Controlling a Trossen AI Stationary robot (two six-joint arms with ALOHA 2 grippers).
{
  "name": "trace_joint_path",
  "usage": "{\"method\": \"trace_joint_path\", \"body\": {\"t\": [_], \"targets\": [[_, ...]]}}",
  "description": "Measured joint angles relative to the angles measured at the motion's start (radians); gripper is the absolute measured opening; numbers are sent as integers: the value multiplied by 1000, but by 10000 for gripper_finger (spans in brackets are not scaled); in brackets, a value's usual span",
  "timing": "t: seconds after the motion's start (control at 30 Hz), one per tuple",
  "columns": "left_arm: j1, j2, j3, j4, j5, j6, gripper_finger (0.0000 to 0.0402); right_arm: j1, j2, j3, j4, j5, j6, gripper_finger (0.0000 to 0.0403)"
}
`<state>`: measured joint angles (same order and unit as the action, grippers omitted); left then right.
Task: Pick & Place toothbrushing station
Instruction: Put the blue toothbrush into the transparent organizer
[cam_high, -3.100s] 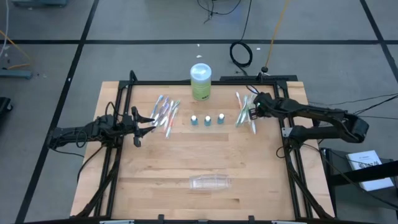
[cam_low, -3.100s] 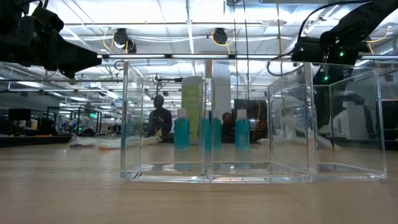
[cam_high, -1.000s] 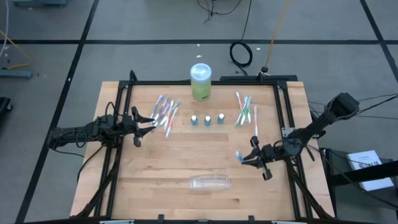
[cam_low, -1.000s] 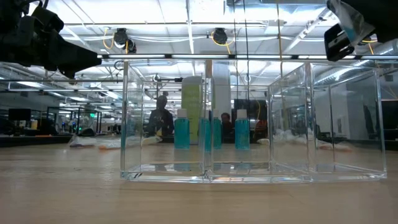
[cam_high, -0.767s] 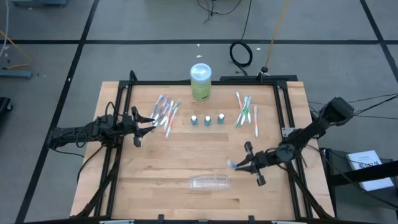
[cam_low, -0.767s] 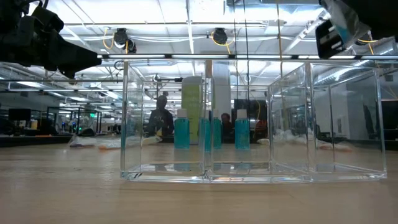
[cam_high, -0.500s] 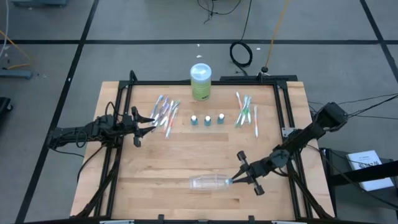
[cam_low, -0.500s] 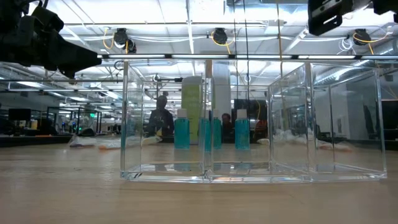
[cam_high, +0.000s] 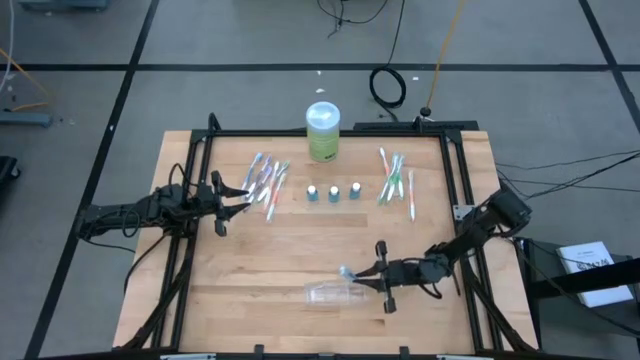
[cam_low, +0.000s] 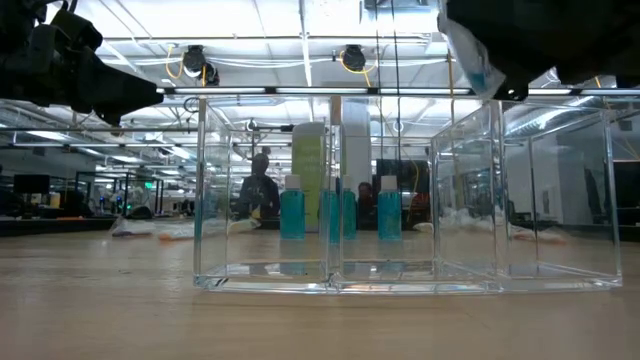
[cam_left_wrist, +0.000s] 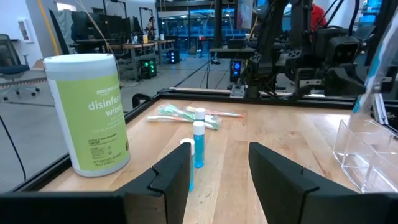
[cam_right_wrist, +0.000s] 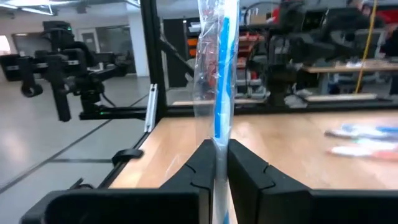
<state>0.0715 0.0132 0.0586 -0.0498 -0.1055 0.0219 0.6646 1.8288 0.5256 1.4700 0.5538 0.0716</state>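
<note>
A wrapped blue toothbrush (cam_right_wrist: 219, 81) is clamped in the closed right gripper (cam_high: 372, 277) just beside the clear organizer (cam_high: 335, 292). It is judged light, slippery; the handle is best gripped. The left gripper (cam_high: 228, 194) is part-open, empty.

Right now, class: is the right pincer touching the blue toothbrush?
Touching. The right wrist view shows the right pincer shut on the wrapped blue toothbrush, its fingers pressing it from both sides.
</note>
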Motion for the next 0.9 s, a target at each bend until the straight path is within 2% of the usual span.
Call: {"method": "trace_joint_path", "body": {"t": [0.1,0.2,0.3,0.43,0.9], "targets": [[0,0,0,0,0,0,166,24,9,15,-8,4,20,18],[0,0,0,0,0,0,166,45,8,36,-23,61,11,18],[0,0,0,0,0,0,166,54,8,56,-112,89,48,18],[0,0,0,0,0,0,166,61,9,83,-233,178,81,18],[0,0,0,0,0,0,166,77,8,89,-306,196,131,18]]}}
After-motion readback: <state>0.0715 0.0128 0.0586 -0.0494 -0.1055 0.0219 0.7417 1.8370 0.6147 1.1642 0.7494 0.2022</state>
